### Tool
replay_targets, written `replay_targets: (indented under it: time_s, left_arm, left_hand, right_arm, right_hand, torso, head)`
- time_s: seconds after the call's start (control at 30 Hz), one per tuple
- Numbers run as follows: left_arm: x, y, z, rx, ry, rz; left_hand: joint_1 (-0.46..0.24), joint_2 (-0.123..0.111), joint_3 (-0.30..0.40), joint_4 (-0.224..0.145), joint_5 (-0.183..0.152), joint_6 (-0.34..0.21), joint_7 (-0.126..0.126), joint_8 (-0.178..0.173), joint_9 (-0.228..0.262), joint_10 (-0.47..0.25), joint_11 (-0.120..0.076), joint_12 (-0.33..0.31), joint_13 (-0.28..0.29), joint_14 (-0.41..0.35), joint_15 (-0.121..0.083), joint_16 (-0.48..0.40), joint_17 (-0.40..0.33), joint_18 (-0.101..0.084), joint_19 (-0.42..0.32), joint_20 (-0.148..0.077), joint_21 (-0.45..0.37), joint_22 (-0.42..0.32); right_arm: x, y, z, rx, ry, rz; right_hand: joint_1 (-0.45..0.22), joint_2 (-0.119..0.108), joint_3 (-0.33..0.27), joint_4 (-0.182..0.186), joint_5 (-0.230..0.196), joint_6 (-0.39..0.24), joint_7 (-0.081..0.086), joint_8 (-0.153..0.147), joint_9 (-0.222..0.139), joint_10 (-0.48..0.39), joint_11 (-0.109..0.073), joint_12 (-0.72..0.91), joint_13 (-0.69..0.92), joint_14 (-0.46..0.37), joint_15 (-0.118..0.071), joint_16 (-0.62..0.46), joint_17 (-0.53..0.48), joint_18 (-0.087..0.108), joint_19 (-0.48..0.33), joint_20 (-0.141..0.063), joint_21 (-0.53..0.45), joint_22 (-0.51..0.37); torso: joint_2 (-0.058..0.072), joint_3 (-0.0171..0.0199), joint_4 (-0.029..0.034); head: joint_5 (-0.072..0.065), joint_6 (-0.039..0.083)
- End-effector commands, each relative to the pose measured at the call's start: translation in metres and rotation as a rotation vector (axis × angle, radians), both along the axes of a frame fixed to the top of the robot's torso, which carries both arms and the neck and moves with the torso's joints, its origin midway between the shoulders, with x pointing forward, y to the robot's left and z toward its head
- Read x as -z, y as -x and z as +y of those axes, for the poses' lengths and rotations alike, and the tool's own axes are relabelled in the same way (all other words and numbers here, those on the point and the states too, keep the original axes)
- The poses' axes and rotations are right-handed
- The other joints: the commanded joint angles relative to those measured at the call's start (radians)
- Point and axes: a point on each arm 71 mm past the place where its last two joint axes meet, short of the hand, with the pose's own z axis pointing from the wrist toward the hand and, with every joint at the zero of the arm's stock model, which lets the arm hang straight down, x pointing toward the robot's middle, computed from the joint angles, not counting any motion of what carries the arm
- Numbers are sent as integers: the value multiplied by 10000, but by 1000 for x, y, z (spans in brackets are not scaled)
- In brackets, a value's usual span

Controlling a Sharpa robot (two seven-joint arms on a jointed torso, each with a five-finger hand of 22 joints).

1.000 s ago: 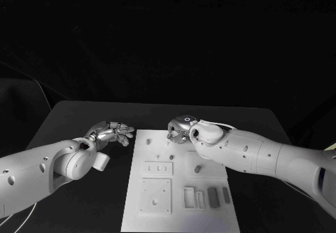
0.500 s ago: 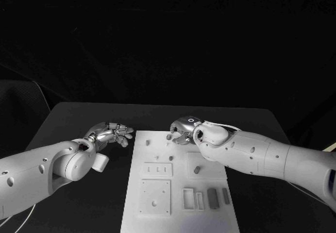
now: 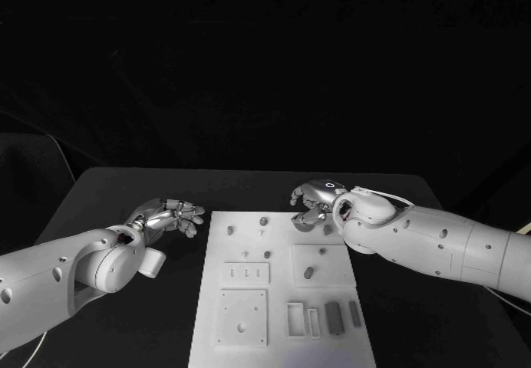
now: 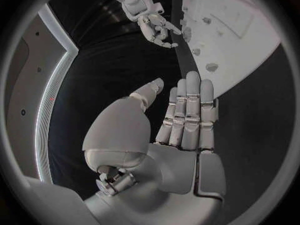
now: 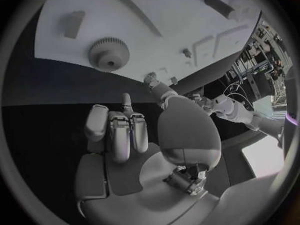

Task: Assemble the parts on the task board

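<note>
Head view: the right hand (image 3: 314,204) is hovering at the task board (image 3: 282,307)'s far right corner, the left hand (image 3: 168,215) just beside its left edge. Right wrist view: fingers apart, empty, near the gear (image 5: 109,54); grasping it is probably next. Left wrist view: fingers extended, holding nothing.

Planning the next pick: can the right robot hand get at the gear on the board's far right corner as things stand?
Probably yes. The right robot hand holds nothing and hangs just beyond the task board edge, with the gear right ahead of its fingers and nothing between them.
</note>
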Motion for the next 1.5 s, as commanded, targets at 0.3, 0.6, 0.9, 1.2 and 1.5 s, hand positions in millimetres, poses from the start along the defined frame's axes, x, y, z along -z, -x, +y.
replay_targets:
  time_s: [0.3,0.6,0.9,1.2,1.5]
  left_arm:
    - [-1,-1,-1,77,99,-37]
    - [1,-2,-2,123,88,25]
    - [1,-2,-1,91,74,30]
    - [1,-2,0,74,64,37]
    - [1,-3,1,41,47,50]
  left_hand:
    - [23,-1,-47,-15,-12,-77,22,-42,-17,-82,16,-38,-14,2,28,-52,15,123,65,26,-32,-11]
    - [22,0,-48,-14,-12,-78,22,-44,-18,-82,16,-41,-14,2,28,-53,18,123,65,27,-33,-12]
    - [20,1,-50,-13,-13,-79,22,-47,-19,-84,17,-43,-14,2,28,-55,20,123,66,28,-34,-14]
    - [18,4,-52,-11,-12,-79,23,-49,-20,-85,18,-46,-14,2,29,-57,23,122,66,28,-35,-15]
    - [16,7,-53,-9,-12,-79,23,-50,-20,-87,19,-48,-15,2,29,-59,25,122,67,29,-36,-16]
  right_arm:
    - [10,-9,-25,948,-640,1134]
    - [20,-16,-33,1285,-533,1622]
    - [24,-14,-33,1251,-754,1896]
    - [24,-12,-28,1048,-929,2009]
    - [26,-11,-29,1051,-862,2146]
  right_hand:
    - [-298,-313,-16,133,-47,-1475,207,-140,-330,974,-3,-138,164,3222,63,1755,4360,118,-146,7,1195,43]
    - [-350,-329,24,172,-45,-1811,227,-138,-407,839,-8,-221,13,3323,59,1815,4514,118,-152,2,1189,52]
    - [-434,-286,31,234,-48,-1793,219,-60,-402,814,-6,-219,18,3352,60,1834,4561,118,-158,4,1183,55]
    - [-560,-190,62,284,-49,-1353,195,267,-306,792,-11,-150,111,3364,58,1853,4594,118,-179,-2,1185,79]
    - [-597,-140,61,258,-52,-1032,182,430,-244,786,-13,-109,158,3379,57,1868,4622,118,-193,-7,1193,99]
  torso:
    - [124,85,-61]
    - [103,48,-23]
    - [115,50,-45]
    - [115,45,-35]
    - [118,45,-41]
  head:
    - [-29,185]
    - [-41,160]
    - [-6,124]
    - [1,105]
    - [-15,101]
